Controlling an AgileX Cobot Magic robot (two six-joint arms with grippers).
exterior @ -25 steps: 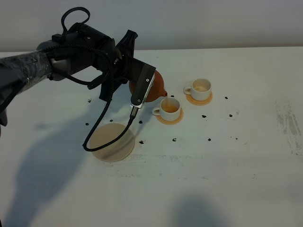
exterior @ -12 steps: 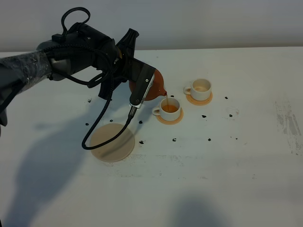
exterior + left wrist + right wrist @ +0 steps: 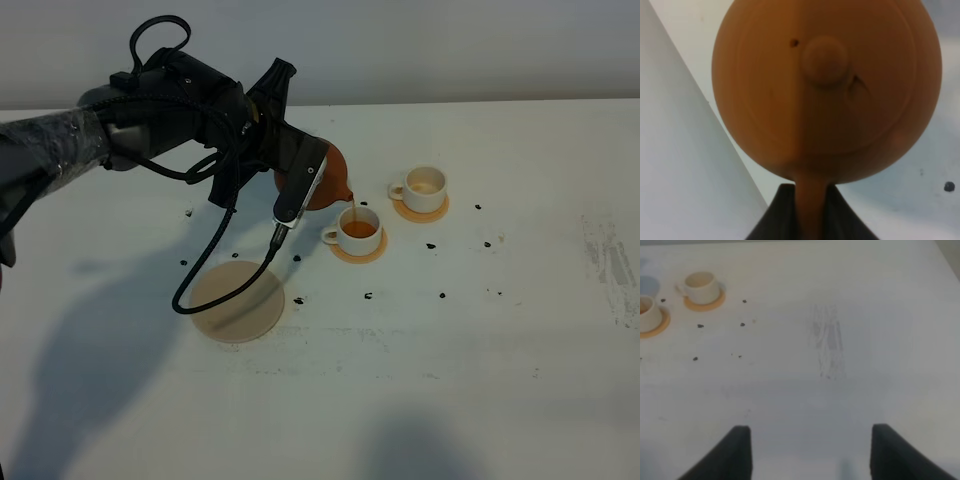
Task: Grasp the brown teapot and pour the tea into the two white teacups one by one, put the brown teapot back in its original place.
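Observation:
My left gripper (image 3: 808, 202) is shut on the loop handle of the brown teapot (image 3: 825, 90), which fills the left wrist view. In the high view the teapot (image 3: 333, 180) is held tilted, spout down, and a thin stream of tea falls into the near white teacup (image 3: 360, 229) on its orange coaster. The far white teacup (image 3: 427, 186) stands on its own coaster to the right. The pale-beige round coaster (image 3: 238, 301) lies bare, nearer the front and to the left. My right gripper (image 3: 812, 455) is open and empty above bare table; both cups (image 3: 701, 285) (image 3: 647, 311) show far off in its view.
Small black specks (image 3: 431, 245) are scattered on the white table (image 3: 480, 360) around the cups. A black cable (image 3: 215, 275) hangs from the left arm over the beige coaster. A scuffed patch (image 3: 612, 262) marks the table's right side.
The teapot has tipped a little further toward the near cup, a stream of tea is still falling, and the cup now holds more tea. The arm has hardly shifted.

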